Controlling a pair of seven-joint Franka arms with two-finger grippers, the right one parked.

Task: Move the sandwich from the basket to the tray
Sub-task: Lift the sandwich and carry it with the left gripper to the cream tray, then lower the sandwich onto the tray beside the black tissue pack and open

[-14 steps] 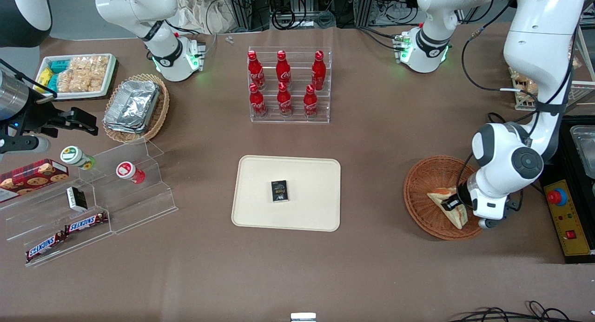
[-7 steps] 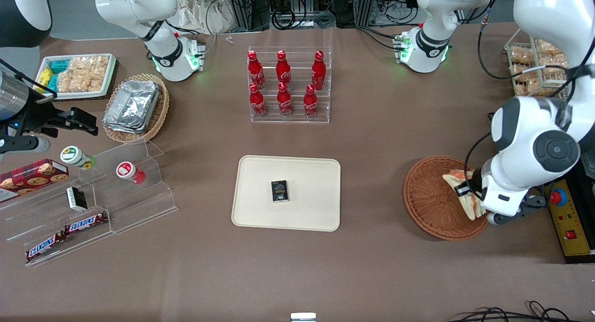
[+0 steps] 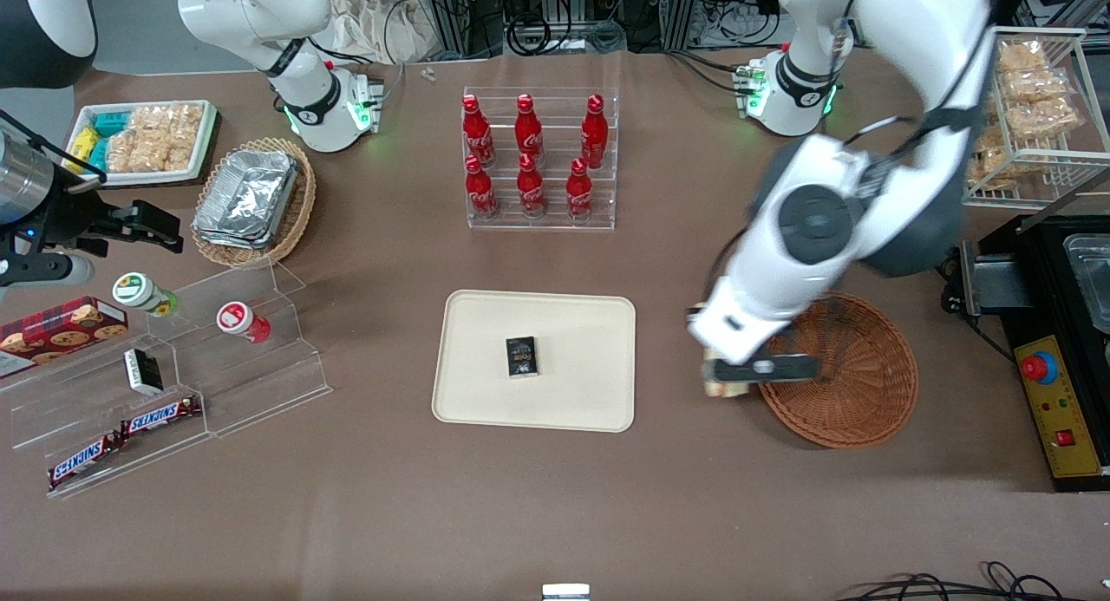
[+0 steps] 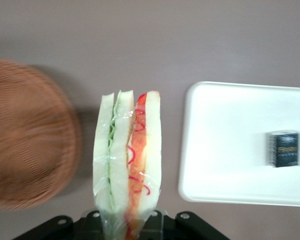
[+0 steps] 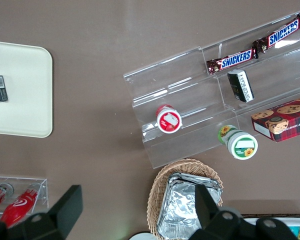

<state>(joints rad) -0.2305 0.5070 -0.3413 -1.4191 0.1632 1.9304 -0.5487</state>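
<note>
I see the sandwich [image 4: 127,165] held off the surface [image 3: 694,514], clamped in the pincer [image 4: 127,227] of my left arm; the wrist view shows its cut edge face-on, pale bread layers with green leaf and orange-red filling under clear wrap, and the black fingers [image 4: 97,222] closed on its lower end. In the front view only a pale sliver of the sandwich [image 3: 716,388] peeks out below the arm's white body, and the pincer [image 3: 747,371] hangs over the bare strip of brown surface between the tray and the basket, overlapping the basket's rim on the tray side.

The basket [image 3: 867,393], a round reddish-brown wicker bowl, sits at about 3 o'clock from the pincer and I see nothing lying in the part that shows; in the wrist view the basket [image 4: 25,145] is just beside the sandwich. The tray [image 3: 486,393], cream with rounded corners, lies at 9 o'clock from the pincer, near but apart from it. A small dark box [image 3: 522,356] rests near the tray's middle, and the wrist view shows the same box [image 4: 283,148] on the tray [image 4: 220,150].

Farther out, at 12 o'clock from the tray, a clear rack holds six red bottles [image 3: 529,154]. Toward the parked arm's end of the surface, at 9 o'clock from the tray, clear stepped shelves [image 3: 260,358] carry two Snickers bars [image 3: 126,436] and a red-capped jar [image 3: 241,320], and a paler wicker basket of foil trays [image 3: 251,198] sits at about 11 o'clock from the tray.
</note>
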